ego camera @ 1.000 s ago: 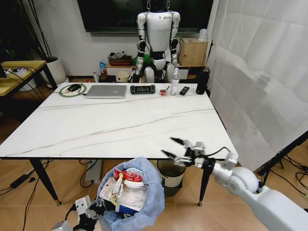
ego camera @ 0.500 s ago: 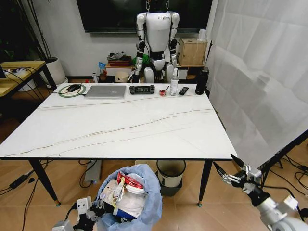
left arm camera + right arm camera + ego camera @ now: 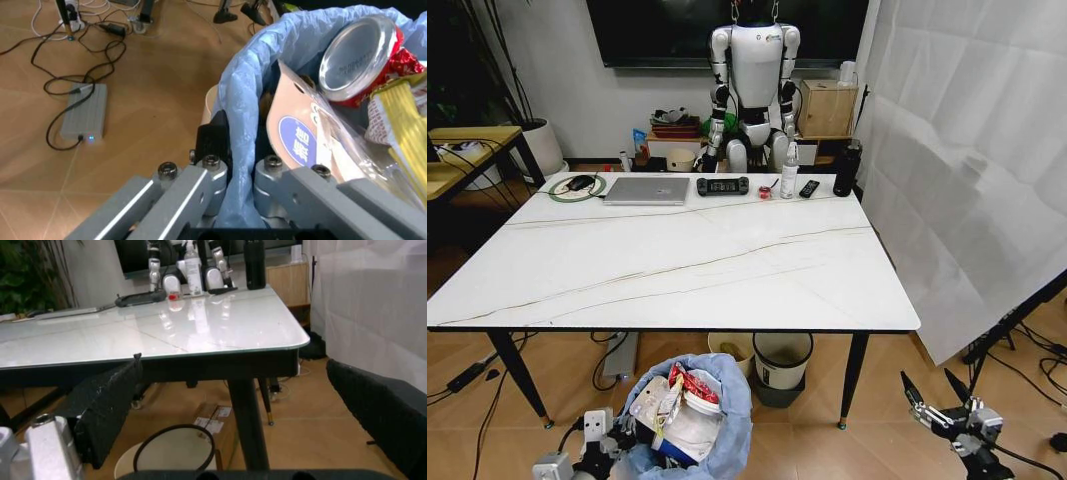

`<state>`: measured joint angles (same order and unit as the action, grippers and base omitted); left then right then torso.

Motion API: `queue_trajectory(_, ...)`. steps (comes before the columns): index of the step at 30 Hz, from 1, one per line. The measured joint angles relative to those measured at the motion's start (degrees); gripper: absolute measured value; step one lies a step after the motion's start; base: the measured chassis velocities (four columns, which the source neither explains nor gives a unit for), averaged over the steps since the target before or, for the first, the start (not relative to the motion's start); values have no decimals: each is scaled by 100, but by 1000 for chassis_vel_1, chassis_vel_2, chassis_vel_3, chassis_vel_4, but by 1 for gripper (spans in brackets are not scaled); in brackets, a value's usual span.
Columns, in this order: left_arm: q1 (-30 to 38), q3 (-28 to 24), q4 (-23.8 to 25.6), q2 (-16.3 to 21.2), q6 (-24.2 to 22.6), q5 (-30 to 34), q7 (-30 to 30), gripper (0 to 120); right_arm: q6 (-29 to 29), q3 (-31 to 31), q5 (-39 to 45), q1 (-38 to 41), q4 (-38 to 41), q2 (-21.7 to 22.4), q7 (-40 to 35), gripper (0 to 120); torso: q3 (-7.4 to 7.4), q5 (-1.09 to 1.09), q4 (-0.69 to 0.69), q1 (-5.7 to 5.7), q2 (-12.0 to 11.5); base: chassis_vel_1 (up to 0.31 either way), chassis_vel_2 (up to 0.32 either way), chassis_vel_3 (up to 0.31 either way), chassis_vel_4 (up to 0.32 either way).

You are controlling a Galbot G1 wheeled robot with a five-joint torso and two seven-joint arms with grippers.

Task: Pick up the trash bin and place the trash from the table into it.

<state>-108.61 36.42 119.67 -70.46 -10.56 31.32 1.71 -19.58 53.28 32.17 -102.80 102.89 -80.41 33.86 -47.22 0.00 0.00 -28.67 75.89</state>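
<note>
**Trash bin held full at the table's near edge, marble top bare of litter**

The trash bin, lined with a puffy light-blue bag, hangs from the left gripper, whose metal fingers are clamped across the rim with the bag's plastic pinched between them. From that grip outward, the bin brims with trash: a crushed red can showing its silver end, a printed card and a yellow wrapper beside it, white lids and paper packed below. The bin sits low, just in front of the table, whose white veined top carries a laptop, a game controller, a remote and bottles along the far edge. The right gripper hovers low by the table's near right leg, fingers spread wide and holding nothing. A cream bucket stands under the table. By the look of it, the collecting is finished or nearly so. With the load filling the bin to about the rim, the sound course is to keep the bin level and the clamp firm, since any tilt could spill the can or loosen the thin liner.
</note>
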Motion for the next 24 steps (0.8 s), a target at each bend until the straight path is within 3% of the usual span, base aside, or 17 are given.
queue_trajectory(24,47,23,-118,-199,233,113,36,0,6,0,60,155,-166,39,-55,100,0,0,0,0,0,0,0,0,0)
